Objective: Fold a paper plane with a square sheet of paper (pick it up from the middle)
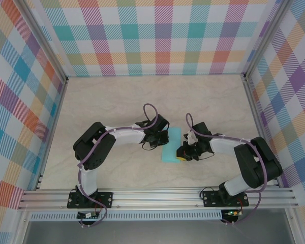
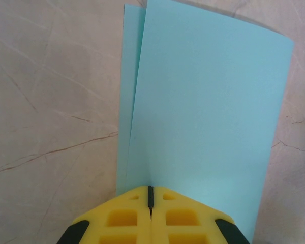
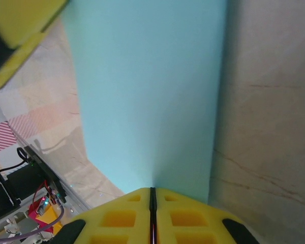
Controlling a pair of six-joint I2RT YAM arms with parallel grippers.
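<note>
Square sheet of paper: light turquoise, plain, folded over into a narrow rectangle; two layers, their edges slightly offset.
Place: low over the table, near its middle, between my two claws.
Left claw: my yellow fingers pressed together, pinching the sheet's edge.
Right claw: fingers likewise closed, nipping the opposite edge.

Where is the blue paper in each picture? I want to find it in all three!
Top external: the paper lies mid-table, between the two arms' tips.
Left wrist: the paper runs up the centre and right, from the left gripper at the bottom.
Right wrist: the paper runs up the centre, from the right gripper.
Shared landmark: the beige marbled table beside the paper.
</note>
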